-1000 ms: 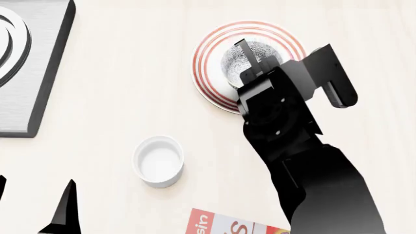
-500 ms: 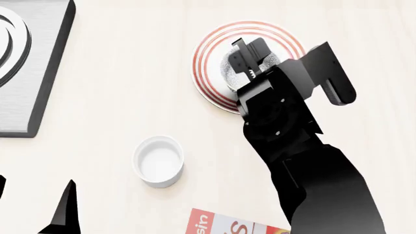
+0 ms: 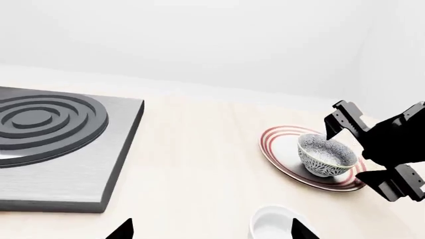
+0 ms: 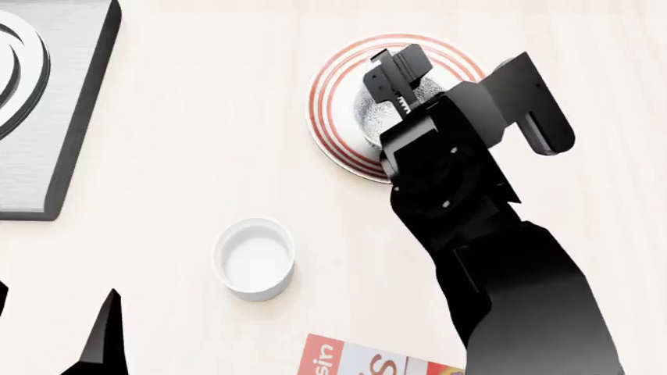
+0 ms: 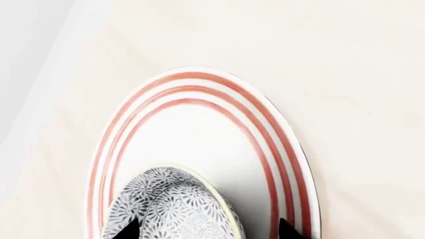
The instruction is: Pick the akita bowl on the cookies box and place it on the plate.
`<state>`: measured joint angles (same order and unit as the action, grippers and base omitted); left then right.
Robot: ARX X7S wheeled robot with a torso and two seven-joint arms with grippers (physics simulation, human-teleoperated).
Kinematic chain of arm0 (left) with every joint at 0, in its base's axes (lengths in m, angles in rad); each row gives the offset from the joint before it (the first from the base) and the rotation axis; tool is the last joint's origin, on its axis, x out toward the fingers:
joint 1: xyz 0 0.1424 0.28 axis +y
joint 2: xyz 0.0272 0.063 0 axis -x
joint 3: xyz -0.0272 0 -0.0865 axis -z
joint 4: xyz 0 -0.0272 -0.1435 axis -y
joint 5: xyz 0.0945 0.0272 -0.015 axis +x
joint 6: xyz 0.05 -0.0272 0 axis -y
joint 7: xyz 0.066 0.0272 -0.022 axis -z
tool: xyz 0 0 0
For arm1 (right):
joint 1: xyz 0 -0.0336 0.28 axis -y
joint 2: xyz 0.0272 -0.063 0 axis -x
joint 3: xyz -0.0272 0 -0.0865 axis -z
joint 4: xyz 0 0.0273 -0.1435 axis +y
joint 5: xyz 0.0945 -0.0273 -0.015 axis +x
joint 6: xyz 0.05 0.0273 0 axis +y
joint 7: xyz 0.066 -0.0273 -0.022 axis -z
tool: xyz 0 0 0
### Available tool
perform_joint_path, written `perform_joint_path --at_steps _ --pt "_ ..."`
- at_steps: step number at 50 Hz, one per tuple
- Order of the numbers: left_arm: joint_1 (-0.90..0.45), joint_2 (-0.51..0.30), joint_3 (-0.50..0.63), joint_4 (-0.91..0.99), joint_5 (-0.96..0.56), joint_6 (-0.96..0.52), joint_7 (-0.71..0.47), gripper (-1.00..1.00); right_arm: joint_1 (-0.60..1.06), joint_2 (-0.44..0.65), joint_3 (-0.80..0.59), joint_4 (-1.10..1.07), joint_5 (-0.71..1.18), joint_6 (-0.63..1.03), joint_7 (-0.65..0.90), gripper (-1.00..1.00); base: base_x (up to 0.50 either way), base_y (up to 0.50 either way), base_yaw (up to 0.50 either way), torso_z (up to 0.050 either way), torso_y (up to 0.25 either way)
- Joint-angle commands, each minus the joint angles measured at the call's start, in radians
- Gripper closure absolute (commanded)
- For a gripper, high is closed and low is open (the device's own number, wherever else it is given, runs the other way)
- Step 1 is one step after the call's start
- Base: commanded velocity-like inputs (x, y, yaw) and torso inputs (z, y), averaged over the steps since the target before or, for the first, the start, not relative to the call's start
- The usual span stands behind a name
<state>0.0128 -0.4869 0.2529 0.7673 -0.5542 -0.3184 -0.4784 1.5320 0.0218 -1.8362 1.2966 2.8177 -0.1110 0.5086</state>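
Observation:
The speckled grey-and-white akita bowl (image 3: 324, 157) stands upright on the red-ringed plate (image 3: 280, 147). In the head view the bowl (image 4: 367, 111) is mostly hidden under my right arm, with the plate (image 4: 327, 94) showing around it. My right gripper (image 4: 396, 74) hangs just above the bowl, open and apart from it. The right wrist view looks down on the bowl (image 5: 176, 209) and the plate (image 5: 199, 89), with the right gripper (image 5: 208, 231) spread wide over them. Only a corner of the cookies box (image 4: 365, 361) shows at the near edge. My left gripper (image 4: 52, 320) is open and holds nothing.
A plain white cup (image 4: 253, 256) stands between the plate and the cookies box, close to my left gripper (image 3: 211, 233). A dark stove block (image 4: 42, 94) with ring burners fills the far left. The surface is pale wood.
My right gripper has shifted slightly over the bowl, its fingers still spread. The bowl stays on the plate. The left arm has not moved.

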Motion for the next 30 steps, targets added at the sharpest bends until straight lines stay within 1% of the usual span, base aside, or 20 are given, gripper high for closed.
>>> perform_joint_path --at_steps 1,8,13,17,19,25,30 --pt "0.005 0.017 -0.030 0.012 -0.003 0.019 0.024 -1.00 0.027 -0.022 0.019 0.012 -0.015 0.004 -0.018 -1.00 0.00 0.00 0.00 0.000 0.000" --pt "0.010 0.011 -0.032 0.034 -0.010 0.017 0.017 -1.00 0.047 -0.022 0.037 0.012 -0.044 0.011 0.000 -1.00 0.00 0.00 0.00 0.000 0.000" --pt "0.016 0.005 -0.034 0.057 -0.016 0.015 0.010 -1.00 0.065 -0.022 0.017 0.012 -0.042 0.008 0.014 -1.00 0.00 0.00 0.00 0.000 0.000" --pt "0.019 0.002 -0.035 0.072 -0.019 0.014 0.006 -1.00 0.076 -0.022 -0.044 0.012 -0.009 0.000 0.022 -1.00 0.00 0.00 0.00 0.000 0.000" --pt "0.018 -0.001 -0.038 0.081 -0.024 0.011 0.002 -1.00 0.087 -0.021 -0.093 0.012 -0.012 0.013 0.028 -1.00 0.00 0.00 0.00 0.000 0.000" --pt "0.020 -0.008 -0.041 0.100 -0.032 0.008 -0.005 -1.00 0.120 -0.017 -0.247 0.012 0.076 0.037 0.012 -1.00 0.00 0.00 0.00 0.000 0.000" --pt "0.023 -0.011 -0.039 0.111 -0.032 0.006 -0.010 -1.00 0.140 -0.012 -0.323 0.012 0.133 0.050 -0.001 -1.00 0.00 0.00 0.00 0.000 0.000"
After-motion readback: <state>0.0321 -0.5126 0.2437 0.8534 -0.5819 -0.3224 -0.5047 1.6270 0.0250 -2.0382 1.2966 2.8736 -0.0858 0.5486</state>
